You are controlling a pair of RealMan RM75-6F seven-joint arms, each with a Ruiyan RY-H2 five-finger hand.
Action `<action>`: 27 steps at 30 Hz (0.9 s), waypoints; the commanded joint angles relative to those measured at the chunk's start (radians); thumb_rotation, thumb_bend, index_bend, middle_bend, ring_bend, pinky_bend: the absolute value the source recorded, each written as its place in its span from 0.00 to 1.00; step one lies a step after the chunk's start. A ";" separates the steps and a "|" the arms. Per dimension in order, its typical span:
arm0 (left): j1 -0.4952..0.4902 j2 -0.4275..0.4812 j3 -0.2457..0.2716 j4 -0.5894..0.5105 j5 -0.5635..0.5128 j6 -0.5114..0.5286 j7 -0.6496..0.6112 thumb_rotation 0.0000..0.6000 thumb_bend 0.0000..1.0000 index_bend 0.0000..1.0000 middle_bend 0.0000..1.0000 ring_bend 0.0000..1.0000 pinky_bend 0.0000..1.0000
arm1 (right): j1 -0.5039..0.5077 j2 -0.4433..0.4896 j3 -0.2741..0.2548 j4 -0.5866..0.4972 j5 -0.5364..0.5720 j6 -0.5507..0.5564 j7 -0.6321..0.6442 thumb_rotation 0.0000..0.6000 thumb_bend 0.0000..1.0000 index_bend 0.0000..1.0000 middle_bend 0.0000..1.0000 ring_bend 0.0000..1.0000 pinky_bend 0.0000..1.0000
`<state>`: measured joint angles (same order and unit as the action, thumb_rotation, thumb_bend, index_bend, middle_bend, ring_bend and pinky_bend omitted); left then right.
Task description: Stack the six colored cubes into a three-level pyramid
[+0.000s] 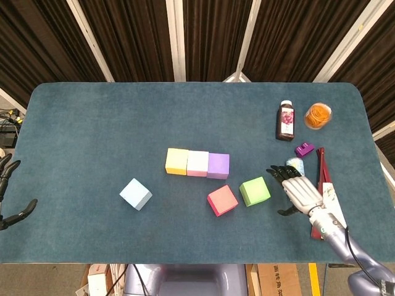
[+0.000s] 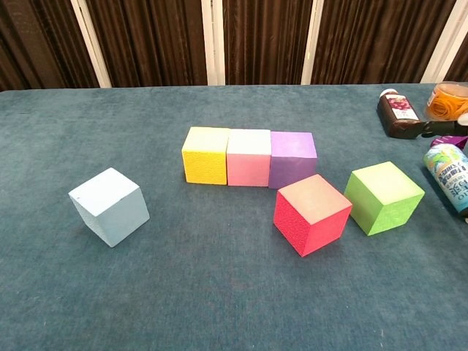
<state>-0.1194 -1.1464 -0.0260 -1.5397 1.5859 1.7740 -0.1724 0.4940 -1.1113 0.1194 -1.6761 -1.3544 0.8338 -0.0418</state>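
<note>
Fingertips of the left hand [image 1: 7, 191] alone show, spread and empty, over the desk's [image 1: 92, 123] left edge; right hand [image 1: 300, 192], wide and empty, hides most of the can [image 1: 294, 164].

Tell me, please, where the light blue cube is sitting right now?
In both views the light blue cube sits alone on the table's left side, apart from the others, nearer the front edge than the yellow cube that ends the row of three.
</note>
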 commanded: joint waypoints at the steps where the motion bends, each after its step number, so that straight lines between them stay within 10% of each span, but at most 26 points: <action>1: 0.008 -0.020 -0.013 0.030 0.003 0.017 -0.014 1.00 0.31 0.11 0.03 0.00 0.00 | 0.006 -0.017 -0.003 0.019 0.001 0.006 -0.003 1.00 0.14 0.08 0.09 0.00 0.00; 27: 0.024 -0.055 -0.086 0.001 -0.102 -0.058 0.035 1.00 0.31 0.10 0.00 0.00 0.00 | 0.092 -0.095 -0.011 0.094 -0.040 -0.017 0.063 1.00 0.14 0.19 0.19 0.04 0.00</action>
<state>-0.0954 -1.2015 -0.1116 -1.5379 1.4844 1.7167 -0.1374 0.5842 -1.2045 0.1077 -1.5842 -1.3965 0.8178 0.0231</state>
